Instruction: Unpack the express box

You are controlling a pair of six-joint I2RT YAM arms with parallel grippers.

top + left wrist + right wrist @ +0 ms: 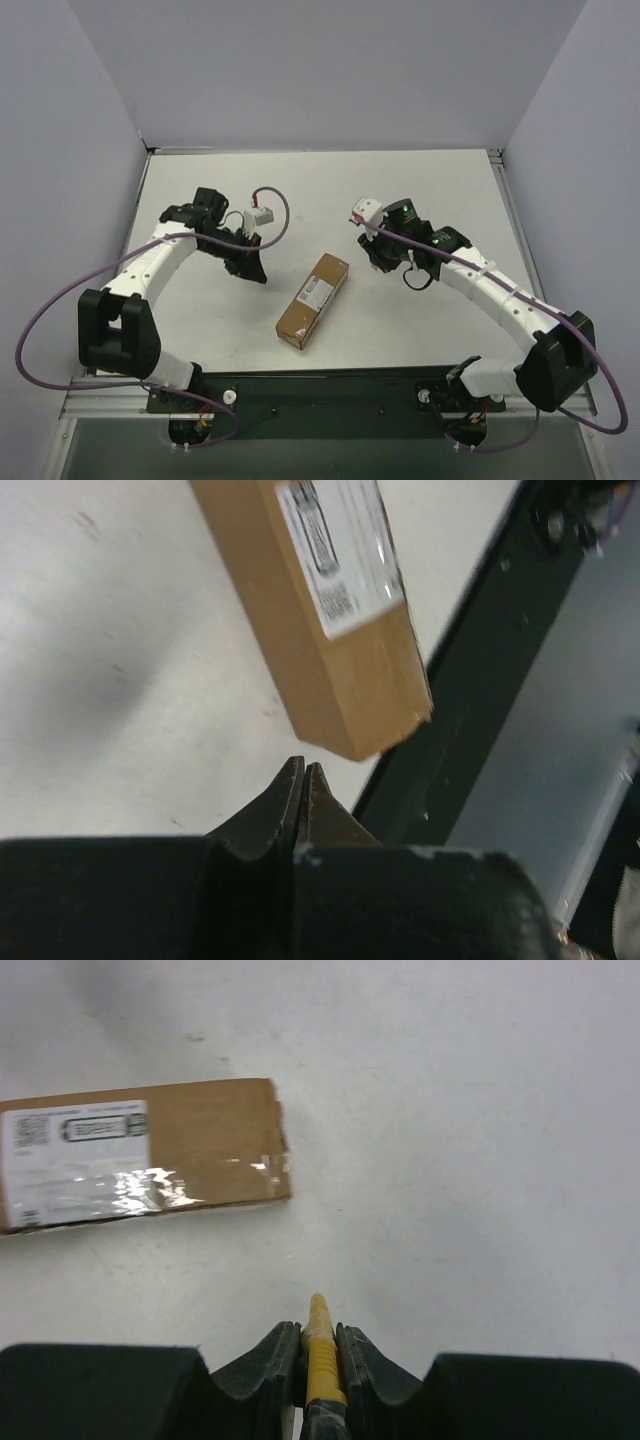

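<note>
The express box (313,299) lies flat and label-up at the middle of the desk (430,190), between the two arms, its long axis slanting from near-left to far-right. Only the overhead view shows that slant. The left wrist view shows the left claw (303,772) pressed together and empty beside the box's near end, and the right wrist view shows the right claw (319,1332) pinching a yellow tool (319,1345) near the taped far end.

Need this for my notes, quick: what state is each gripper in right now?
Left gripper: closed, empty.
Right gripper: closed on the yellow utility knife.
</note>
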